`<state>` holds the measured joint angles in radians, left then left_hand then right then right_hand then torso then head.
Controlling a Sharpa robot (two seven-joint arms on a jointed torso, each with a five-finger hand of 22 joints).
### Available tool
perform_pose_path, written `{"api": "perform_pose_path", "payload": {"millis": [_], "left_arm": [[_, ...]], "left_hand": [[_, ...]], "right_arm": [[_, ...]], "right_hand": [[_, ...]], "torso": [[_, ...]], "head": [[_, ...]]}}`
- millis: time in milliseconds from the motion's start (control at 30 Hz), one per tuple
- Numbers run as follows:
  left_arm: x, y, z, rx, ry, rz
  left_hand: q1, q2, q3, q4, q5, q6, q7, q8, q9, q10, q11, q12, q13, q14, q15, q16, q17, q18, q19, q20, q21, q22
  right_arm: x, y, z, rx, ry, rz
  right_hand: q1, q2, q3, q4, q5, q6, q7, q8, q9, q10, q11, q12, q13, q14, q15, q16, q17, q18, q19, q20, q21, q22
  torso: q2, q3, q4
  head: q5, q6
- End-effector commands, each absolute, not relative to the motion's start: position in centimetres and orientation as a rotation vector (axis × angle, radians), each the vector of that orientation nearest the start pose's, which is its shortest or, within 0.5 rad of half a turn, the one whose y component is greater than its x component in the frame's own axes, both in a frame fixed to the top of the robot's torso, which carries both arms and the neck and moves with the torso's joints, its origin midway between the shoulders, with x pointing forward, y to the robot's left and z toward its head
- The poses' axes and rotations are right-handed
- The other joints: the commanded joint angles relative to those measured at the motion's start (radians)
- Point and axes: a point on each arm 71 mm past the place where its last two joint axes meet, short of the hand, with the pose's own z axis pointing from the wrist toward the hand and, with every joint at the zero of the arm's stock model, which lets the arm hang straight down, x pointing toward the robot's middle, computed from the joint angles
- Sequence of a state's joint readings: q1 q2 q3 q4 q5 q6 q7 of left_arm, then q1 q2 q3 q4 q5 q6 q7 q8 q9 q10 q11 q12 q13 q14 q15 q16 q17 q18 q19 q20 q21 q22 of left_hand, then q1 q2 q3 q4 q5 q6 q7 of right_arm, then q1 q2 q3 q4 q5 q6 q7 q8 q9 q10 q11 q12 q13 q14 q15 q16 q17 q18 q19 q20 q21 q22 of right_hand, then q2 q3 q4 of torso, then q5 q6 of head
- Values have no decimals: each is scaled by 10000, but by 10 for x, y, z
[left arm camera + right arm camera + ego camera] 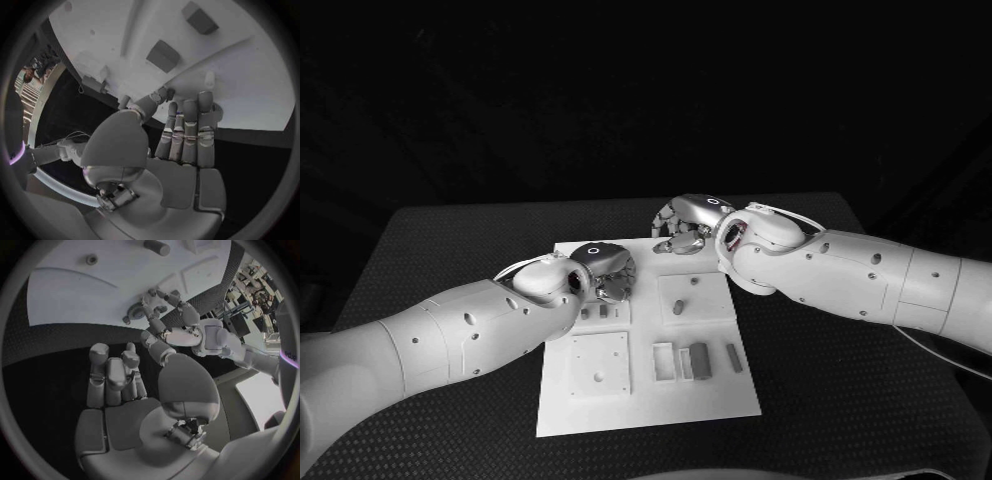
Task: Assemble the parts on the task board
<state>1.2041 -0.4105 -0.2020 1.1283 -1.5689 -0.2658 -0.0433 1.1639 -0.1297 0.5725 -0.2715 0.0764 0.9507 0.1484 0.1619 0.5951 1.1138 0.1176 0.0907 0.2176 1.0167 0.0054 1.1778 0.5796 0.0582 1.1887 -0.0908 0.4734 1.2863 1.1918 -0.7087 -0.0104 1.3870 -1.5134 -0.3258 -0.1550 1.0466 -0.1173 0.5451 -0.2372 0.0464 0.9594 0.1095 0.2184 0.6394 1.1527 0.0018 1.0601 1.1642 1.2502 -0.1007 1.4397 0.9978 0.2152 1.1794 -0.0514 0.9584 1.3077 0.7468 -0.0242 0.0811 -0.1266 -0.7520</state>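
Note:
The white task board (574,400) lies mid-table. On it are grey parts: a short peg (679,308), several upright blocks (700,362) near the front, and a square plate with a hole (600,365). My left hand (603,270) hovers over the board's left side. Its fingers (187,130) are bent with nothing between them, and their tips reach the board's edge (250,100). Grey blocks (164,55) lie beyond them. My right hand (687,225) sits at the board's far edge. Its fingers (112,372) are slightly bent and apart from the thumb, holding nothing. The left hand (187,332) is across from it.
The black table (444,260) surrounds the board with free room on both sides and at the front. Both white forearms (877,275) cross the table's sides toward the board's far half.

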Motion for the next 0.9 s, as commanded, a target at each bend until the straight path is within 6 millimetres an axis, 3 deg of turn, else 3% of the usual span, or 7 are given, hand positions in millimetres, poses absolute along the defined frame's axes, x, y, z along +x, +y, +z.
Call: {"api": "perform_pose_path", "payload": {"millis": [33, 900], "left_arm": [[511, 78, -259, 5076, 17649, -6192], [510, 79, -267, 5339, 17878, -5953]], "left_hand": [[5, 130, 29, -35, 20, 40, 37, 58, -18, 80, -16, 26, 36, 117, -13, 85, 11, 823, 97, -23, 70, 43], [189, 314, 151, -118, 5, 526, -89, 393, -128, 718, -282, 157, 392, 492, -276, 626, 140, 830, 553, -278, 463, 436]], "right_arm": [[513, -171, -186, -1598, 16352, 5920], [513, -172, -185, -1389, 16215, 6096]], "right_hand": [[-52, 55, -9, 47, 21, -44, 99, -60, 16, 16, 49, -60, -6, -14, 8, -43, 14, 466, -2, -84, -36, 93], [-43, 52, -11, 35, 20, -58, 100, -70, 21, 17, 49, -61, -7, -99, 8, -93, -154, 466, -1, -87, -47, 90]], "torso": [[-5, -1, 18], [-10, -8, 5]], "head": [[-15, -25], [-16, -73]]}}
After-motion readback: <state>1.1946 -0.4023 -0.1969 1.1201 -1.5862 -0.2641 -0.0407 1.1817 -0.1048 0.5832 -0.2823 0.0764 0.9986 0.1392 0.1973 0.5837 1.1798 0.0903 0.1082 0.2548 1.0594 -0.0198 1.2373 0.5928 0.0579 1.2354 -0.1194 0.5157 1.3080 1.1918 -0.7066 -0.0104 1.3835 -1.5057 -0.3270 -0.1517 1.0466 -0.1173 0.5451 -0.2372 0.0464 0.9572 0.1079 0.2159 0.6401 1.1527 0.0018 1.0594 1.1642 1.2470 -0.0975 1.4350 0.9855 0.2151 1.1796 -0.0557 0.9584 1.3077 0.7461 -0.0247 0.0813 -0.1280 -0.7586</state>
